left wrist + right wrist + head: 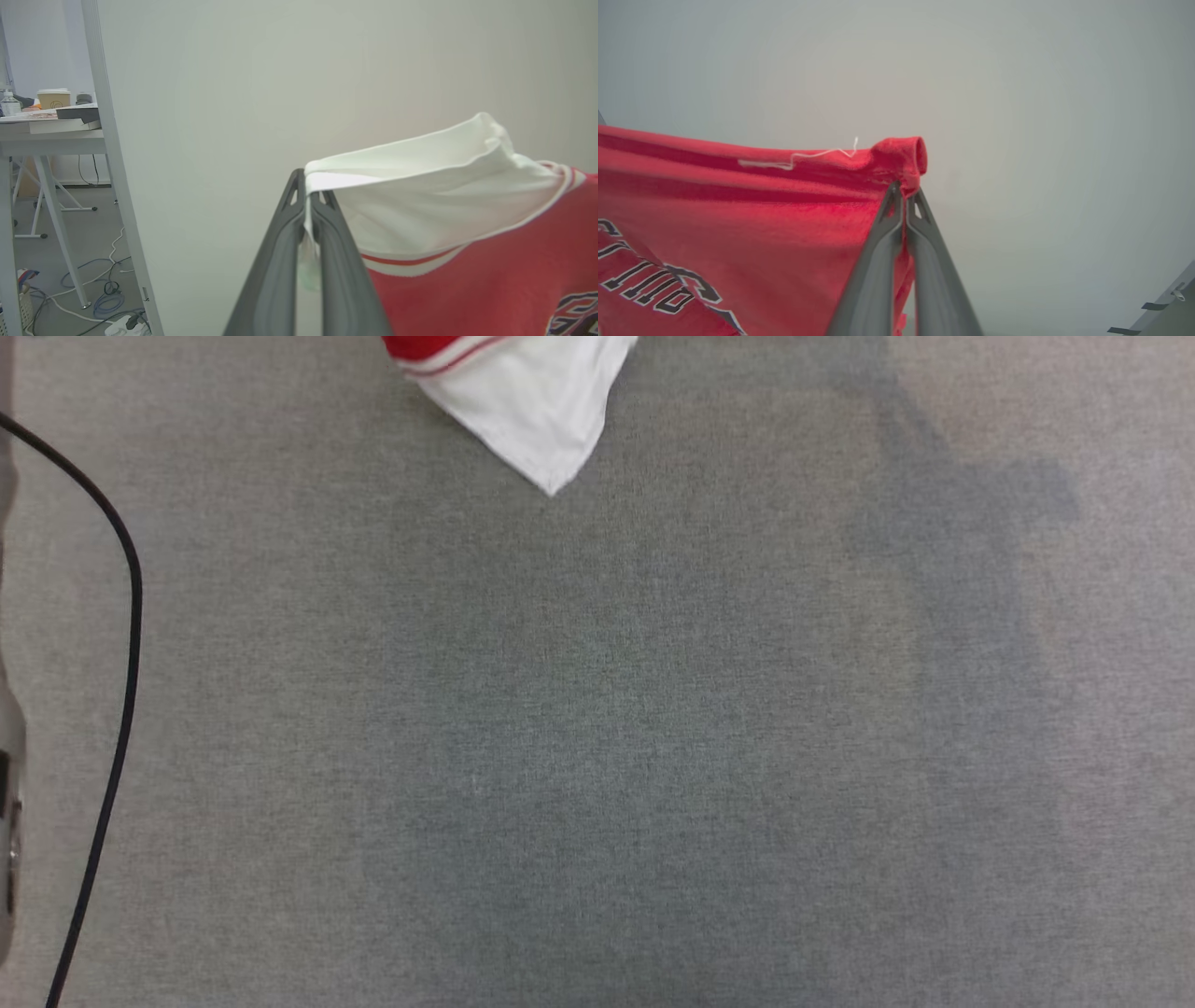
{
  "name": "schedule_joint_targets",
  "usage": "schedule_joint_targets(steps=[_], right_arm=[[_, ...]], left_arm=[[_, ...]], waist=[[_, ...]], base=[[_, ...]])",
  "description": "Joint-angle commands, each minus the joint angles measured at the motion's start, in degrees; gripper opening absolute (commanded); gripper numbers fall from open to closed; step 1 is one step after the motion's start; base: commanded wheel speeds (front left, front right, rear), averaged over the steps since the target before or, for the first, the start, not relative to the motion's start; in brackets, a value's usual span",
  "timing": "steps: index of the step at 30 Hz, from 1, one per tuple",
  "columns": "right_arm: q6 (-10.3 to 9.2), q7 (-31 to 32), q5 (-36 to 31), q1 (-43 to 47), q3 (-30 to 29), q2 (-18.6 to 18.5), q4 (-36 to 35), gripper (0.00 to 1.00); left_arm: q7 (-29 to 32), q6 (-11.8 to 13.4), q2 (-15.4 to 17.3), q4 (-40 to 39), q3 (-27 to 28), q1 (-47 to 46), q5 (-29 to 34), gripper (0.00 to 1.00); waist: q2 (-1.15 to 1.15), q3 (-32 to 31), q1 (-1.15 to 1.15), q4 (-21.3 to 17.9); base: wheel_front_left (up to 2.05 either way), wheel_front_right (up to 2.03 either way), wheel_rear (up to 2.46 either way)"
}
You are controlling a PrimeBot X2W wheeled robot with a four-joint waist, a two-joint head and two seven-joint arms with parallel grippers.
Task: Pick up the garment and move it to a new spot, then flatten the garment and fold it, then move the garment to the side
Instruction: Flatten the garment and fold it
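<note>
The left tool pinches the shirt by its white sleeve, the right tool by a red corner; limp, light cloth hangs at twelve o'clock, best gripped at edges.

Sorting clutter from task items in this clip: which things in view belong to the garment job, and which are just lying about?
Job: garment; left claw, shut on its white sleeve; right claw, shut on its red edge.
Lying about: black cable; desk with paper cup; floor cables.
</note>
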Motion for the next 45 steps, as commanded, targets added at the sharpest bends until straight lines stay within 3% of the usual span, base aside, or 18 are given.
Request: schedule_joint_targets(steps=[1,12,21,26,33,45], right_arm=[[-0.12,-1.1,-0.7,-1.4,-0.6,-0.1,1.6,0.00],[-0.12,-4.7,-1.7,-7.3,0.3,2.5,8.0,0.00],[-0.12,-3.6,2.7,-3.3,4.7,3.6,7.6,0.00],[-0.12,-3.1,6.6,4.3,8.7,2.9,4.7,0.00],[-0.12,-3.3,13.8,20.0,13.7,-0.1,-1.1,0.00],[-0.12,-3.4,22.1,42.8,18.1,-8.3,-12.0,0.00]], left_arm=[[-0.8,0.0,0.6,1.2,0.7,-1.7,-0.3,0.00],[-2.9,-1.8,-1.2,8.0,0.7,-5.8,-0.5,0.00],[-3.5,-4.5,-4.2,12.6,0.3,-1.8,-1.7,0.00],[-3.6,-6.0,-6.0,13.8,0.7,3.8,-3.4,0.00],[-3.6,-7.0,-6.9,11.5,1.6,17.9,-5.9,0.00],[-3.6,-7.2,-4.7,-1.6,5.0,46.6,-10.6,0.00]], waist=[[0.00,3.2,0.00,-0.2],[0.00,11.7,0.00,1.8],[0.00,13.8,0.00,2.6],[0.00,12.8,0.00,3.1],[0.00,6.9,0.00,3.7],[0.00,-5.6,0.00,4.8]], base=[[0.00,0.00,0.00],[0.00,0.00,0.00],[0.00,0.00,0.00],[0.00,0.00,0.00],[0.00,0.00,0.00],[0.00,0.00,0.00]])
